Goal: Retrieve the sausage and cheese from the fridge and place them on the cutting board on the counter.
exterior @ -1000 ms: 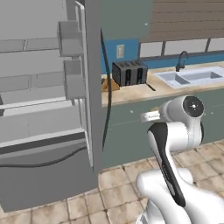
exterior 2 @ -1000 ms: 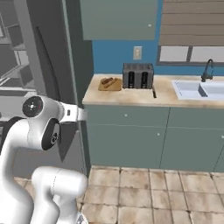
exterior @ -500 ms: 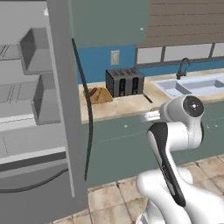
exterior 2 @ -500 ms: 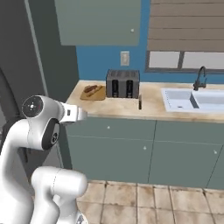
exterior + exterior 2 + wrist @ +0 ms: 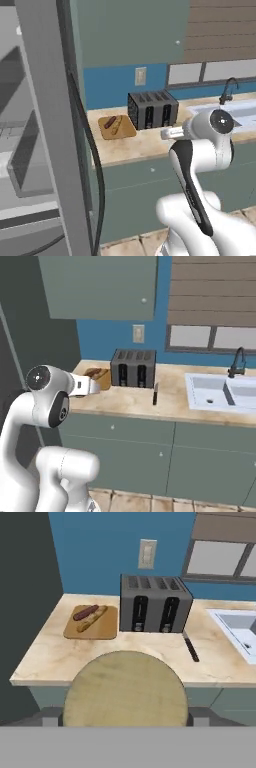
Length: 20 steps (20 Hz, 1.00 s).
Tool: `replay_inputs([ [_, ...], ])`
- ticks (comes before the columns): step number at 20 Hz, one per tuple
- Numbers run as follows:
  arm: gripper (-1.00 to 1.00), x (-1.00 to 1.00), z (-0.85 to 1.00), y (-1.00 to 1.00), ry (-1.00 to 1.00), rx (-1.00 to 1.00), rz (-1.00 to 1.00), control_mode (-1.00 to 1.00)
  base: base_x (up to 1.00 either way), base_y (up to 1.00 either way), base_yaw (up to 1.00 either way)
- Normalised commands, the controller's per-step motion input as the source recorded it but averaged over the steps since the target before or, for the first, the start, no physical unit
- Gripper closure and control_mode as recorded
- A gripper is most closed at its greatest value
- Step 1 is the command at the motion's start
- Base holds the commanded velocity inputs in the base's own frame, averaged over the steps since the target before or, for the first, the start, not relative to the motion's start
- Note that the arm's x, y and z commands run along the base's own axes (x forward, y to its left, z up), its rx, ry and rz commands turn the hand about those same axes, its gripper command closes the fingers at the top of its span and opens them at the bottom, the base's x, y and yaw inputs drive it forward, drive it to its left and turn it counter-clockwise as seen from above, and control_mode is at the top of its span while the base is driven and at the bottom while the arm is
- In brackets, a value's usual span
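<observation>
On the left I see the cutting board [image 5: 92, 623] at the counter's [image 5: 45, 657] end, already carrying the sausage [image 5: 85, 612] beside a paler stick [image 5: 93, 619]. Nearer me, the cheese [image 5: 126, 689] sits clamped in my gripper [image 5: 125, 718], jaws spread wide around it. My worry: the toaster [image 5: 155, 603] crowds the board's right edge, so a drifting approach could clip it or drop the cheese short.

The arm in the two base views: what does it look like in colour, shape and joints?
The arm is glossy white with rounded, tube-like links. A black band runs down the side of one link, and a round dark grey cap with a small pale centre closes the wrist joint. A short white and silver segment pokes out sideways from that joint. No cables or lettering show.
</observation>
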Motion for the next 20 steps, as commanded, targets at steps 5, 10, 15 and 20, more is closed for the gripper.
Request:
replay_inputs([
  [5, 1.00, 0.00, 0.00, 0.00, 0.00, 0.00, 0.00, 1.00, 0.74, 0.00, 0.31],
  [10, 1.00, 0.00, 0.00, 0.00, 0.00, 0.00, 0.00, 1.00, 0.69, -0.05, 0.30],
  [15, 1.00, 0.00, 0.00, 0.00, 0.00, 0.00, 0.00, 1.00, 0.59, -0.01, 0.09],
  [20, 1.00, 0.00, 0.00, 0.00, 0.00, 0.00, 0.00, 1.00, 0.06, 0.00, 0.01],
])
